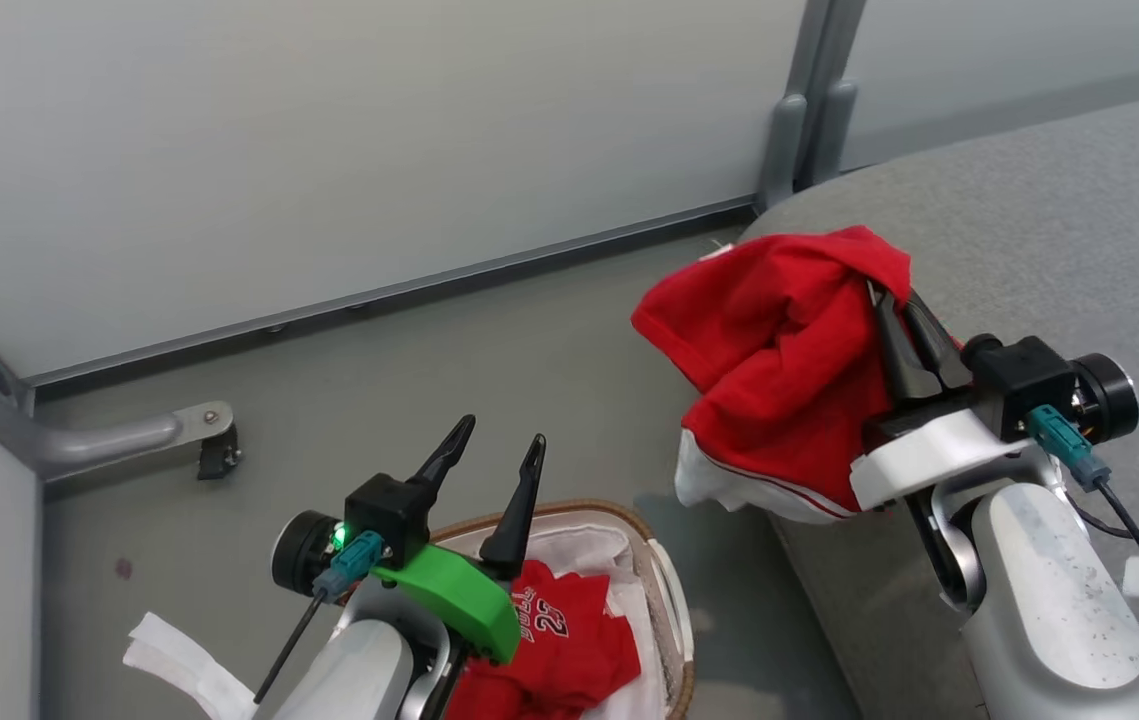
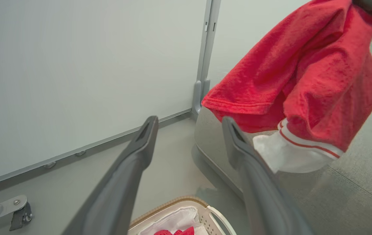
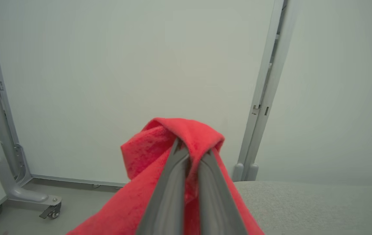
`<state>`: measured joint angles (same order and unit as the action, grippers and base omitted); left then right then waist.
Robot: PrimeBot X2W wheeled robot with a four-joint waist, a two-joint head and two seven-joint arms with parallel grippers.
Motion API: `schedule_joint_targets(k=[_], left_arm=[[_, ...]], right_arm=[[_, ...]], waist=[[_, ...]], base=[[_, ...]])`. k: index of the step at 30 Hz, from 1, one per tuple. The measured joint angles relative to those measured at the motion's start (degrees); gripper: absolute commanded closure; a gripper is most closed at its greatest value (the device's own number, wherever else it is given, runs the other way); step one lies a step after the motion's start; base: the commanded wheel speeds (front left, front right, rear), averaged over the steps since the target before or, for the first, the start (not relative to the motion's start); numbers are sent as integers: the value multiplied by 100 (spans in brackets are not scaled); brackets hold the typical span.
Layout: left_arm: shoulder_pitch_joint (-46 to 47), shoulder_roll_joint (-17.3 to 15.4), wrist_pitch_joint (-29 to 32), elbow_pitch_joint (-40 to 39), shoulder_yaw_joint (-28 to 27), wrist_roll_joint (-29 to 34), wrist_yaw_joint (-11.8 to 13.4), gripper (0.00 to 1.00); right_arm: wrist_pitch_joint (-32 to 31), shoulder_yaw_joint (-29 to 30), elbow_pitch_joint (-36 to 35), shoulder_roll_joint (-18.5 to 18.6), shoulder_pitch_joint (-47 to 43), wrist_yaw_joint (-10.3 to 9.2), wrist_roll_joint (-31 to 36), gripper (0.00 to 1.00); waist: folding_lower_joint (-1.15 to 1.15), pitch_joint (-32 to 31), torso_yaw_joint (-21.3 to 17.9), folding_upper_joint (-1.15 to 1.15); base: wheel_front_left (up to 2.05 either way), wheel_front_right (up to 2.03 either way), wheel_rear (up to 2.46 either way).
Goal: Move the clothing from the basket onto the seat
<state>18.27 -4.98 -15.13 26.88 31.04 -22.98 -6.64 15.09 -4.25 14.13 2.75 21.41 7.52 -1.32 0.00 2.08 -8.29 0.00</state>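
Held garment: bright red fabric garment with white trim (image 1: 779,370), bunched, over the edge of the grey upholstered seat (image 1: 1029,220).
Right gripper (image 1: 894,300): jaws clamped on its top fold.
Handling: light, limp; I judge one pinched fold suffices.
In basket: red "23" jersey (image 1: 569,640), crumpled in the white oval basket (image 1: 664,590); I'd take a raised crease.
Left gripper (image 1: 503,432): jaws apart, empty, above the basket.

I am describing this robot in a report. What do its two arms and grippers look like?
Each gripper has two long, dark, tapering fingers on a black block, with a teal plug and a thin black cable. The left gripper carries a bright green curved bracket and a green light; the right gripper carries a white curved bracket. Both forearms are pale grey and rounded.
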Motion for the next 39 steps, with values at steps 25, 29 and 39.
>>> schedule_joint_targets(k=[25,29,39], left_arm=[[524,85,0,-196,530,234,-76,0],[808,-26,0,-308,623,307,-76,0],[1537,-250,0,-615,846,598,-76,0]], right_arm=[[0,1183,-203,7,555,0,678,100],[0,1516,-11,204,1432,1,798,100],[0,2205,931,1006,3344,1,1079,100]], waist=[[0,1021,-1060,0],[0,1382,-952,0],[1,2550,-614,0]], base=[[0,0,0],[0,0,0],[0,0,0]])
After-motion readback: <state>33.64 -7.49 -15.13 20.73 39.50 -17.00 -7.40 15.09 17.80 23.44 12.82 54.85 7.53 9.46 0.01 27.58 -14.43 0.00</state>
